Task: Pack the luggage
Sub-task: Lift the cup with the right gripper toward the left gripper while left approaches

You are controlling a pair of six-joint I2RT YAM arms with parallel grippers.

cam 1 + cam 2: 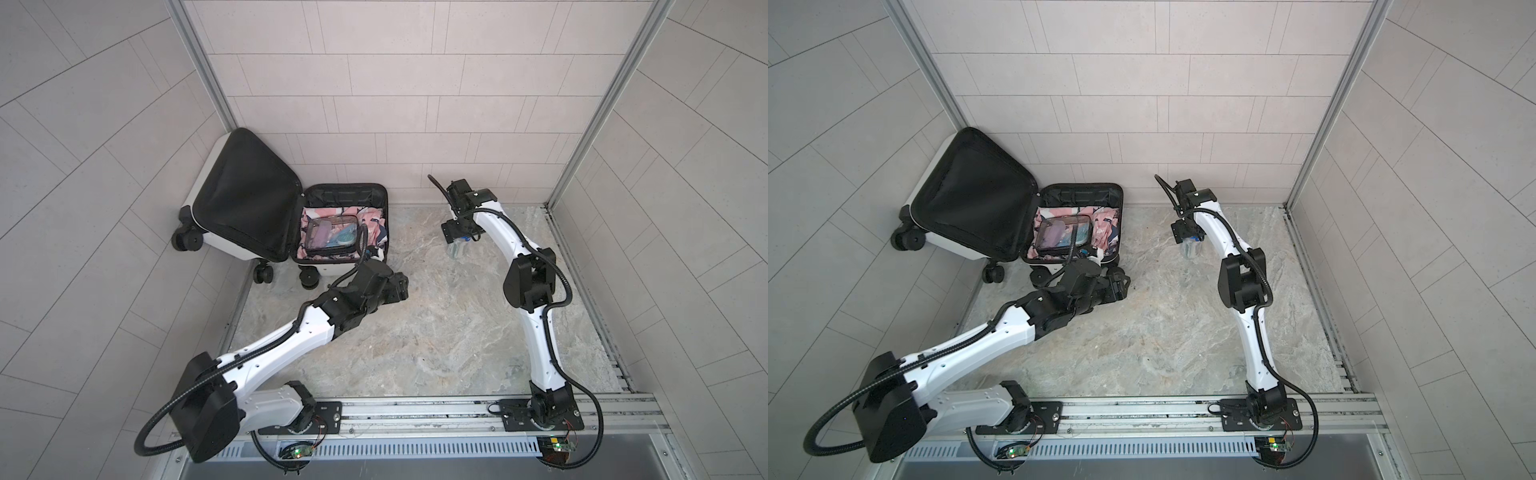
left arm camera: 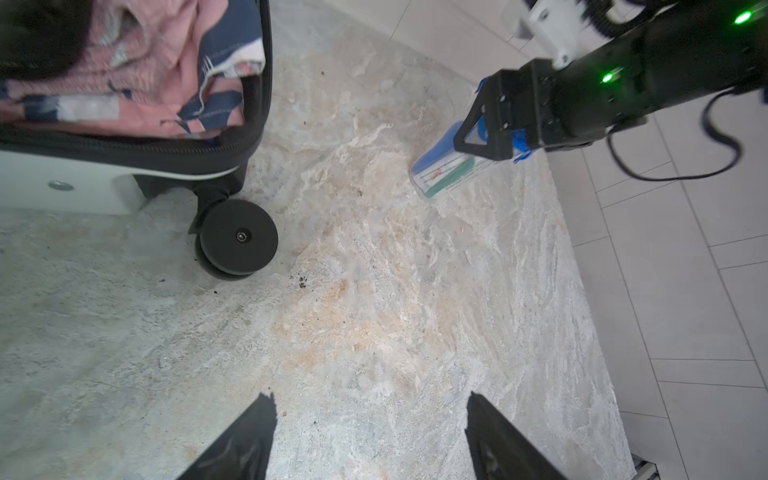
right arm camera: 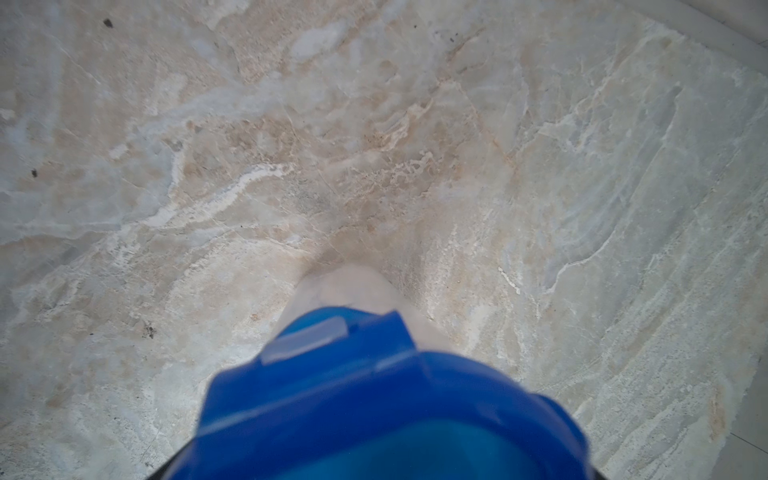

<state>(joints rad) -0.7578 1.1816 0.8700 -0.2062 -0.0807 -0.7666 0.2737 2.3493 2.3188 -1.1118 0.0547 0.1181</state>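
Observation:
The luggage [image 1: 245, 195] [image 1: 971, 191] lies open at the back left, its black-lined lid propped against the wall. In its lower half a clear pouch [image 1: 332, 235] [image 1: 1061, 235] rests on pink and navy clothing [image 1: 374, 220] [image 2: 145, 83]. My left gripper [image 1: 401, 286] [image 1: 1121, 286] [image 2: 370, 399] hovers open over bare marble beside the luggage's front corner [image 2: 62, 183], holding nothing. A clear bottle with a blue cap [image 1: 457, 249] [image 1: 1191, 249] [image 2: 444, 166] [image 3: 374, 395] stands right of centre. My right gripper [image 1: 459, 239] [image 1: 1190, 237] [image 2: 494, 133] straddles its cap from above; its own wrist view hides the fingers.
A black spinner wheel [image 2: 237, 237] juts from the luggage near my left gripper. Tiled walls [image 1: 374, 104] close the back and both sides. The marble top [image 1: 415, 332] ends at a metal channel [image 1: 602, 324] on the right and at the arms' mounting rail [image 1: 415, 411] in front.

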